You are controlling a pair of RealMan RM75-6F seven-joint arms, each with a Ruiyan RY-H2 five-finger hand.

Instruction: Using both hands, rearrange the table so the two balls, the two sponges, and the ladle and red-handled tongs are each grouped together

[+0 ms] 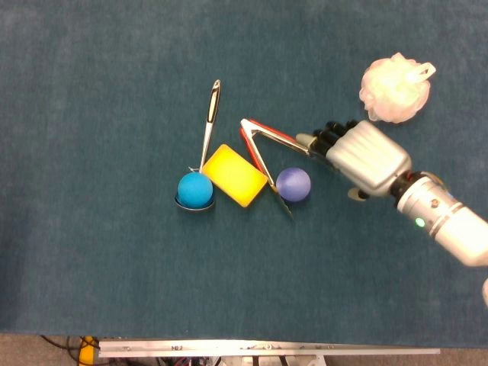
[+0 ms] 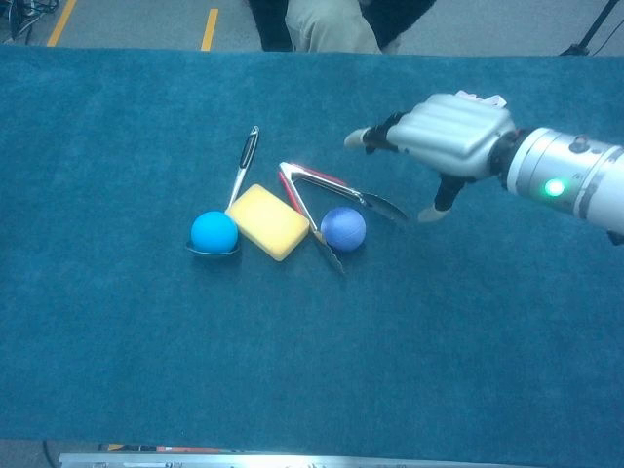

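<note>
Tongs (image 1: pixel 268 149) with red handles lie at the bench's (image 1: pixel 91 259) centre, spread in a V around the purple ball (image 1: pixel 293 184). The right hand (image 1: pixel 358 156) hovers over their upper arm, fingers apart, grasping nothing, probably lining up a pick. Left of them the yellow sponge (image 1: pixel 233 174) touches the ladle (image 1: pixel 207 130), whose bowl cradles the blue ball (image 1: pixel 195 189). A white mesh sponge (image 1: pixel 393 89) sits apart at upper right. No left hand shows.
</note>
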